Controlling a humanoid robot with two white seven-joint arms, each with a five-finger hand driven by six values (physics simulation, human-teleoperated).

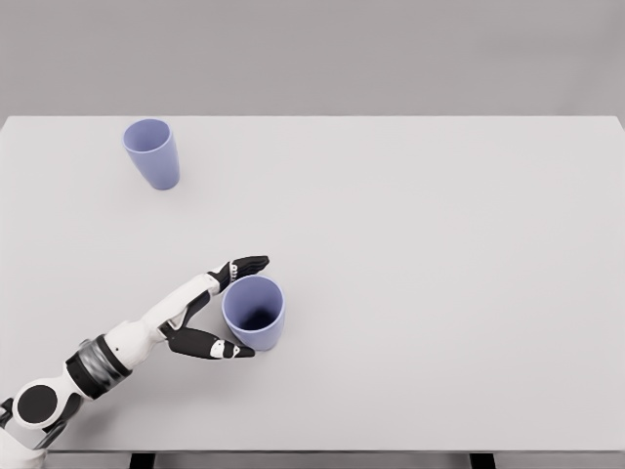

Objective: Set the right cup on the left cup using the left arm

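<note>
Left hand (227, 311), fingers spread, brackets the near cup (254, 313) for lifting; far cup (151, 153) stands well behind it.

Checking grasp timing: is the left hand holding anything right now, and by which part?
Not clearly. The left hand brackets the near cup at its left side, fingers spread around the wall; firm contact cannot be told.

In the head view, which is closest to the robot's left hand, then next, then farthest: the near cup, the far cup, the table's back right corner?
1. Near cup, right between the left hand's fingers.
2. Far cup, back left.
3. Table's back right corner, far across.
</note>
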